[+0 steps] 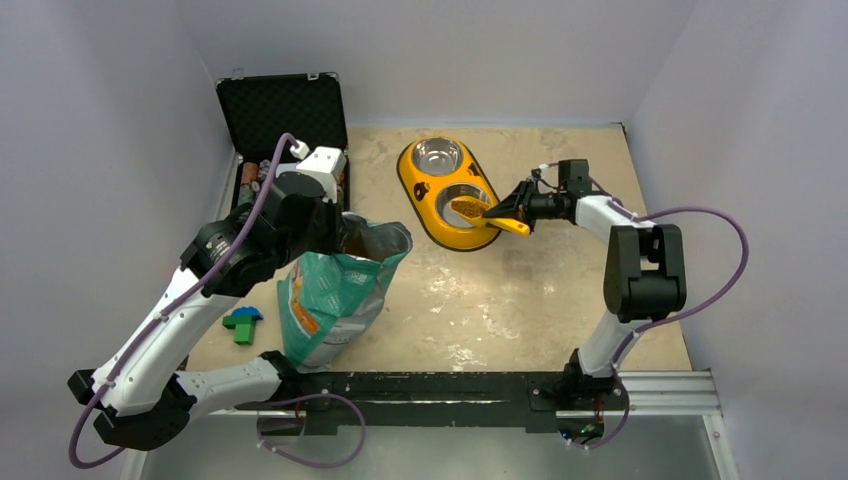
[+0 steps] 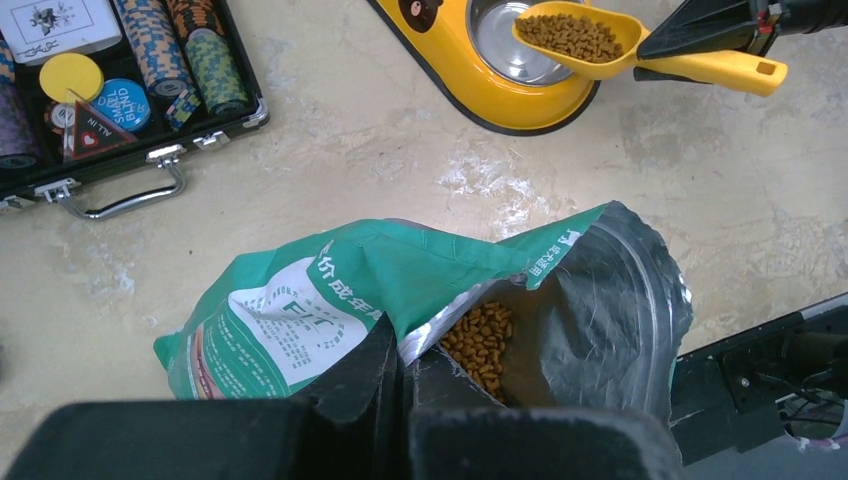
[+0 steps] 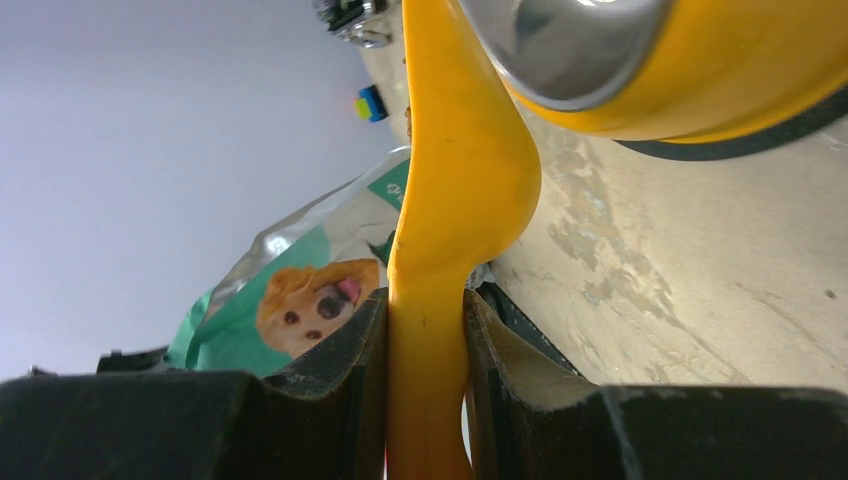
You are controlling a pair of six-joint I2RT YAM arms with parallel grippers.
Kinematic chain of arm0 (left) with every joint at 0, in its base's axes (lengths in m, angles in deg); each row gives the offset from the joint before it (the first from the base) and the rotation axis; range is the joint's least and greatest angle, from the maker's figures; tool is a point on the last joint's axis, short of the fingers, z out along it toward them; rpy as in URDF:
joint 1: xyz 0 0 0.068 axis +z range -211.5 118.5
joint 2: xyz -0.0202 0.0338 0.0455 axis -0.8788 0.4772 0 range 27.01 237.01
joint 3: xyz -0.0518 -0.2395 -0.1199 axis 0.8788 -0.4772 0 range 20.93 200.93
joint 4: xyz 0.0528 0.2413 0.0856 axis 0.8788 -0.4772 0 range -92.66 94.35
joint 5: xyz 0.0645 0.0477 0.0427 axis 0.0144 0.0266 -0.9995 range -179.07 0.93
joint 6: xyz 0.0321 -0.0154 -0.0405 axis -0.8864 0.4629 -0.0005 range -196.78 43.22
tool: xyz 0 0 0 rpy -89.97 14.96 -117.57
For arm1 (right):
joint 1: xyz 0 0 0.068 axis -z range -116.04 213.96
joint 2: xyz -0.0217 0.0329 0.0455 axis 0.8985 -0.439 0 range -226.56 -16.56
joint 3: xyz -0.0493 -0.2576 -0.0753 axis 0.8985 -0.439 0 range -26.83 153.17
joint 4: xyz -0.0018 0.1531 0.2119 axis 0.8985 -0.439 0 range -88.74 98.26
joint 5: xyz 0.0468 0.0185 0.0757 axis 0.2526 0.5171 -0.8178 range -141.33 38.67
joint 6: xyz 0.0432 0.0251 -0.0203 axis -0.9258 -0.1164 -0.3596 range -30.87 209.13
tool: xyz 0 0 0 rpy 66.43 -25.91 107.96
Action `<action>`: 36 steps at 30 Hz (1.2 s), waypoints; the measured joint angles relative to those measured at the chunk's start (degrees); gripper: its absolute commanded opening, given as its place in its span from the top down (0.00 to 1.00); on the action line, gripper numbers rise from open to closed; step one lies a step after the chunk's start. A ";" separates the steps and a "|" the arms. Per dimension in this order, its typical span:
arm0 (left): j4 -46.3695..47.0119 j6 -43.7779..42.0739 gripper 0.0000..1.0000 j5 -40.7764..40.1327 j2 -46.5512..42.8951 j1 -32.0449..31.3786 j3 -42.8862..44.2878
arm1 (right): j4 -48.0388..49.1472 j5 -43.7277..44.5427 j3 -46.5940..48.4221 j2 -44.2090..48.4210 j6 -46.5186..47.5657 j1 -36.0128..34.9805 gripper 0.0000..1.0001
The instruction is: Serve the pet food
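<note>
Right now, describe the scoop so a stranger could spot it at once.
Find the yellow two-bowl feeder at the far middle of the table. Over its nearer bowl hangs the scoop, its handle clamped in the right end effector. It is the only yellow thing heaped with brown kibble; both steel bowls look empty.

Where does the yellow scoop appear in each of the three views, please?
Top external: scoop right of centre, over the feeder's near end, held by the right gripper.
Left wrist: scoop top right, full of kibble, above the feeder.
Right wrist: scoop at centre, handle clamped between the gripper's fingers.
Shared landmark: the feeder, visible in all three.
</note>
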 measured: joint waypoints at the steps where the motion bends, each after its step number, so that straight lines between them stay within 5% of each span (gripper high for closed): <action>1: 0.00 0.00 1.00 0.07 0.00 0.00 0.00 | -1.95 1.05 0.39 -0.92 0.37 0.00 1.00; 17: 0.15 0.15 1.00 1.42 -0.31 0.00 0.00 | -29.79 17.25 19.41 -7.91 3.13 -0.96 1.00; 27: 0.11 0.15 1.00 2.75 -2.45 0.00 -0.52 | -49.53 29.81 41.68 -17.92 4.85 -7.85 1.00; 36: 1.86 0.17 1.00 3.43 -3.43 0.00 -2.10 | -59.95 38.45 48.39 -18.49 7.67 -9.75 1.00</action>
